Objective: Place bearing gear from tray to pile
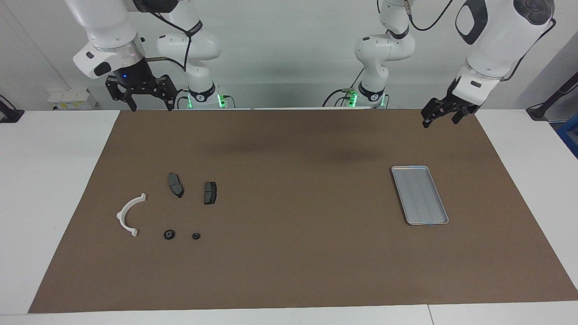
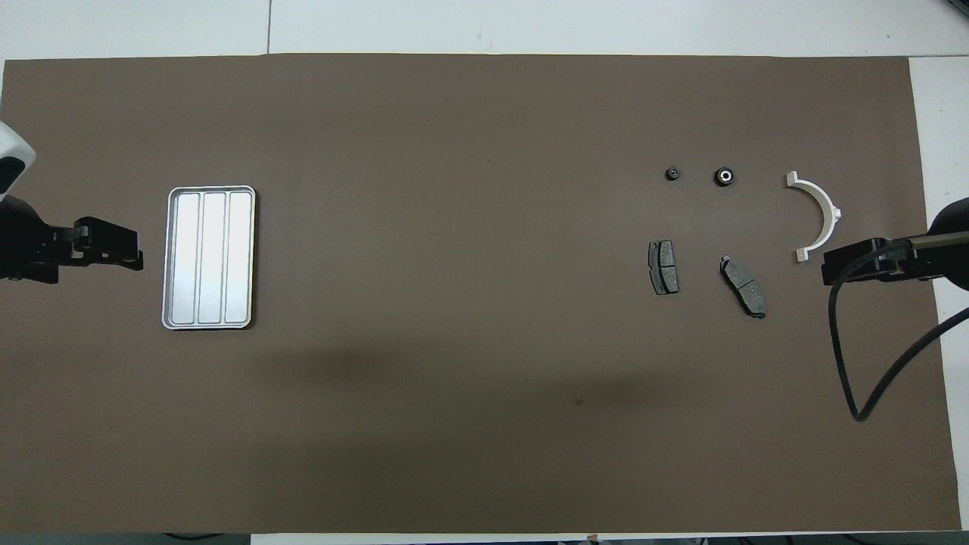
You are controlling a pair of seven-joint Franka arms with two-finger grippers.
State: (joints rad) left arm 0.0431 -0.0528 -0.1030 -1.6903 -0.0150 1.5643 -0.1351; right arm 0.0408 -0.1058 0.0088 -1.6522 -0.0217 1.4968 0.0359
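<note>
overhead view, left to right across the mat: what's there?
left gripper → tray → dark plate beside small black part → black ring part → second dark plate → white half-ring bracket → right gripper

A silver metal rectangular tray (image 2: pixel 170 261) with lengthwise ridges lies on a brown mat (image 2: pixel 454 303); a white half-ring bracket (image 2: pixel 821 212) sits beside dark grey plates (image 2: pixel 664 266).

Open brown mat (image 1: pixel 298 189) lies bare between tray (image 1: pixel 419 194) and pile (image 1: pixel 168 205).
</note>
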